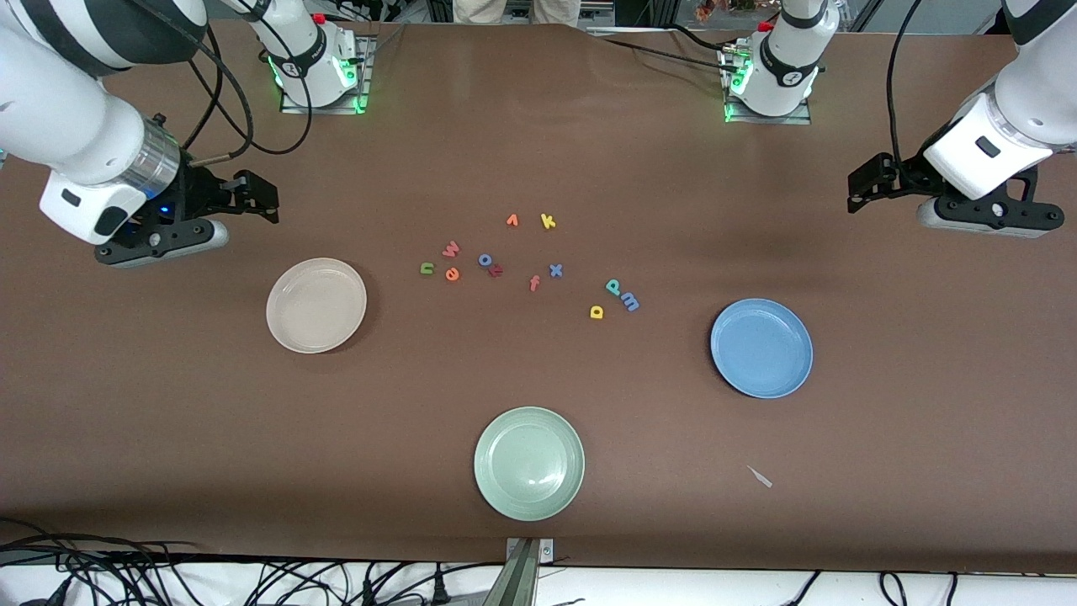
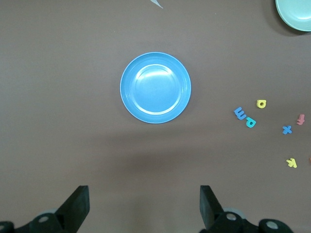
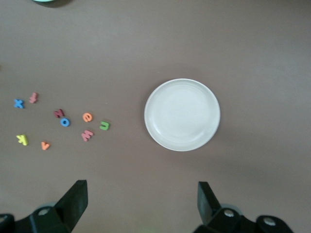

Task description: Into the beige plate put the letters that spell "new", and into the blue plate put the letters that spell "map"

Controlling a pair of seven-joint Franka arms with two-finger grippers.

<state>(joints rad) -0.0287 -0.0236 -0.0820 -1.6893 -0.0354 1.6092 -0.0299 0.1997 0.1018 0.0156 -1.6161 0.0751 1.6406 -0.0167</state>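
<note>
Both arms hang above the brown table (image 1: 538, 505), each off at its own end. The left gripper (image 1: 858, 189) hovers over bare tabletop at the left arm's end, its fingers (image 2: 77, 204) spread wide with nothing between them; its wrist camera looks down on the blue plate (image 1: 761, 348), which sits empty toward that same end. The right gripper (image 1: 265, 195) hovers over bare table at the right arm's end, fingers (image 3: 75, 196) just as wide and holding nothing, with the beige plate (image 1: 316, 305) empty below and a little nearer the front camera. The letters lie scattered in the middle of the table between the two plates. The green n (image 1: 427, 268), orange e (image 1: 453, 273) and pinkish-red w (image 1: 451, 248) cluster together, close to the beige plate but off it. The teal p (image 1: 614, 287) and blue m (image 1: 630, 302) touch or nearly touch, with the yellow a (image 1: 596, 312) just beside them, nearer the front camera, on the blue plate's side of the scatter. Among the rest I see a blue o (image 1: 486, 259), a blue x (image 1: 555, 270), a pink f (image 1: 534, 283), an orange v (image 1: 512, 220) and a yellow k (image 1: 548, 221). A pale green plate (image 1: 529, 463) sits nearest the front camera, also empty
</note>
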